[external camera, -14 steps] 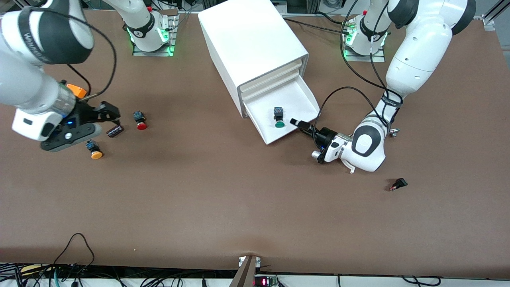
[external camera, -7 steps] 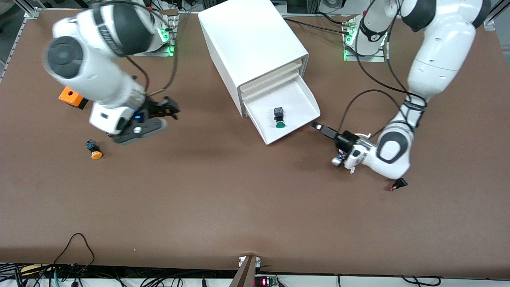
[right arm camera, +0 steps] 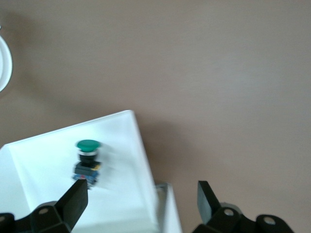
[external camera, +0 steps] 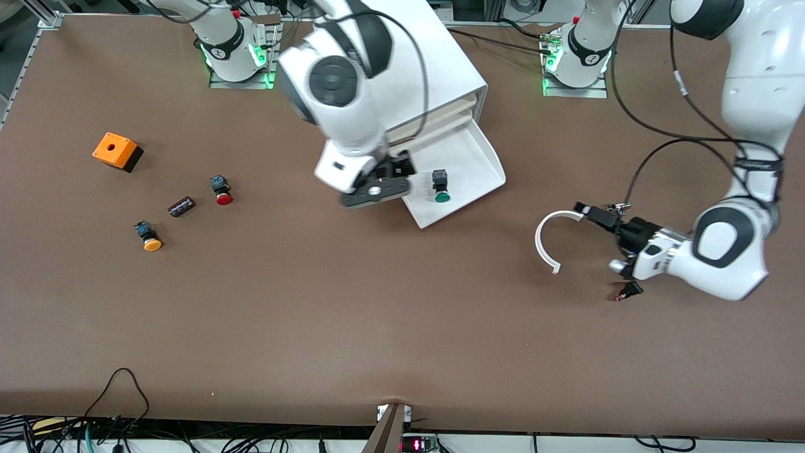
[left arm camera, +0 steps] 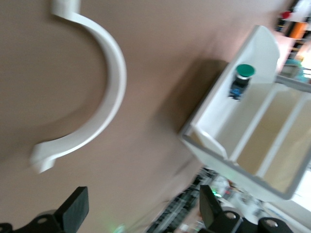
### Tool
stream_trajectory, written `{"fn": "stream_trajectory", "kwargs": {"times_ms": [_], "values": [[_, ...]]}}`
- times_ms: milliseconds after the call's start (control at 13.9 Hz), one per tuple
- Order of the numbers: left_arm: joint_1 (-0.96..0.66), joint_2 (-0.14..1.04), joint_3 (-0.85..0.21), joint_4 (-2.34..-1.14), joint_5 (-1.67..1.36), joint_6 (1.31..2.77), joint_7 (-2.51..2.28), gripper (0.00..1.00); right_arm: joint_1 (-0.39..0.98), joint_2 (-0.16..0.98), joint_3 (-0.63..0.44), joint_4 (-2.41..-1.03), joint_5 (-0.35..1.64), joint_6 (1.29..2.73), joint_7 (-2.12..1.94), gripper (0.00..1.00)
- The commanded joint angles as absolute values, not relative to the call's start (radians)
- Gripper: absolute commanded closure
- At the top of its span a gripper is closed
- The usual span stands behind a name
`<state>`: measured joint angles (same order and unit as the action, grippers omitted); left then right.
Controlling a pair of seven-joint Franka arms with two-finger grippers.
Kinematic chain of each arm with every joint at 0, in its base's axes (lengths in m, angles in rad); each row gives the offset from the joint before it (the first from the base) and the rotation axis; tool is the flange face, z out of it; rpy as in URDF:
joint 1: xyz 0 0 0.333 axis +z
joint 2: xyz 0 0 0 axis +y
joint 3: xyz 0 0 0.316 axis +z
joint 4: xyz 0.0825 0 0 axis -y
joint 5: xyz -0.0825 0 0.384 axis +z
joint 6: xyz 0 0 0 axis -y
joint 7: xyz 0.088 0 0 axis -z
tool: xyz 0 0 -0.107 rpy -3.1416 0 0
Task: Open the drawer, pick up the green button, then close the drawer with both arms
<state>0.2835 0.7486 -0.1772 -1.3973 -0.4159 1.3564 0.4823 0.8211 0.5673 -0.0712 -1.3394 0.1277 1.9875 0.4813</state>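
Note:
The lowest drawer (external camera: 481, 157) of the white cabinet (external camera: 434, 56) stands pulled open. The green-capped button (external camera: 440, 187) lies on its side in it. My right gripper (external camera: 391, 173) hangs open over the drawer's edge toward the right arm's end, beside the button. In the right wrist view the button (right arm camera: 87, 160) lies in the drawer (right arm camera: 39, 179) just off one fingertip (right arm camera: 77, 194) of the open right gripper (right arm camera: 142, 196). My left gripper (external camera: 592, 212) is open and empty, low over the table, apart from the drawer. The left wrist view shows the open left gripper (left arm camera: 142, 211), the drawer (left arm camera: 214, 116) and the button (left arm camera: 241, 80).
A white curved strip (external camera: 544, 242) lies on the table by the left gripper, and shows in the left wrist view (left arm camera: 114, 82). A small black part (external camera: 629, 290) lies under the left arm. Toward the right arm's end lie an orange box (external camera: 116, 151), a red button (external camera: 221, 190), an orange button (external camera: 148, 236) and a dark cylinder (external camera: 181, 206).
My right arm swung from the loose buttons at its end of the table to over the open drawer. My left gripper drew away from the drawer, uncovering the white curved strip.

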Motion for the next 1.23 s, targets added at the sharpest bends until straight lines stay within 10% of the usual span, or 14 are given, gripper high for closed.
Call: {"fn": "stream_trajectory", "kwargs": {"times_ms": [0,794,1155], "values": [[0.282,0.649,-0.184,-1.353,-0.249,1.348,0.466,0.0,0.905,0.682,-0.091,-1.249,0.092,2.054,0.599,0.0],[0.014,0.235,-0.046,-1.449,0.074,1.479,0.122,0.0,1.035,0.833,-0.094,-1.249,-0.046,2.164,0.801,0.06],[-0.13,0.089,-0.012,-1.768,-0.069,1.7,-0.384,0.0,1.042,0.839,-0.092,-1.261,-0.08,2.169,0.818,0.49]]}}
